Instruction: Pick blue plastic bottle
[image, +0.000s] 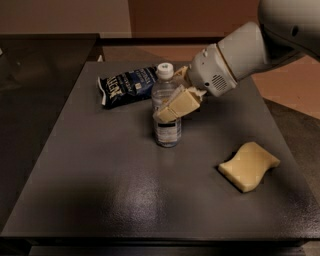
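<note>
The blue plastic bottle (166, 131) is small and clear with a white cap and a dark label. It stands nearly upright on the dark table (100, 190), just behind centre. My gripper (169, 102) reaches in from the upper right and is closing on the bottle's middle. One tan finger (177, 105) lies across the bottle's front, the other is behind it near the neck. The bottle's base rests on the table.
A dark blue crinkled snack bag (127, 85) lies just behind and left of the bottle. A yellow sponge (248, 166) lies at the right front. A second dark surface (40, 75) adjoins the table on the left.
</note>
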